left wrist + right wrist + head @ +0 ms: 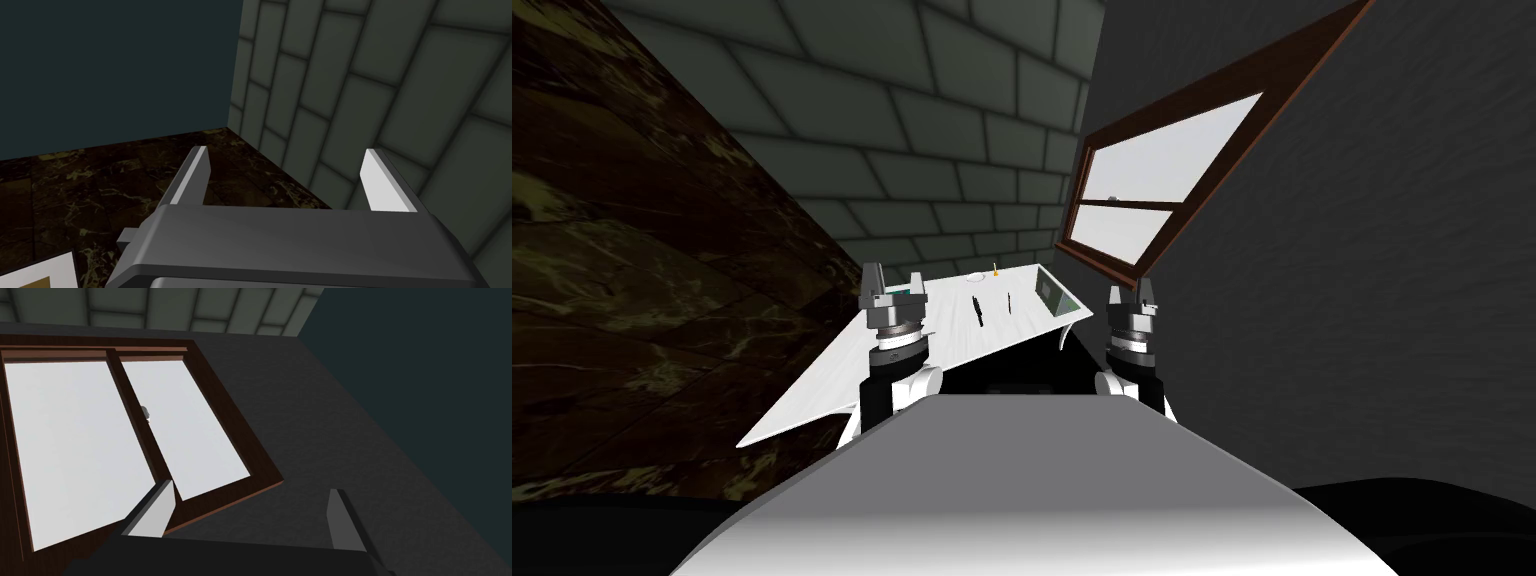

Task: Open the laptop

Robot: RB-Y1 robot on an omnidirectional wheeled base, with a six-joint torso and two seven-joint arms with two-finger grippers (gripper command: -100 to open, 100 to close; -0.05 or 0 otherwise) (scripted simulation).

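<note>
Over the near end of the white table (812, 400), holding the left gripper (893, 280) up, thin grey blades spread wide, gripping nothing. Holding the right gripper (1132, 293) just off the table's right side, spread wide too. Farther on, seeing two small dark sticks (977, 308), then the laptop (1055, 295), a flat grey-green slab at the far right corner below the brown-framed window (1162, 190). Standing by a dark marbled wall and a grey tiled wall (932, 130).

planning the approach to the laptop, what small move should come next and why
Probably roll closer toward the far right end of the table. A grey-green slab, likely the laptop, sits there, well beyond the left gripper and right gripper, which are both open and raised short of it.
</note>
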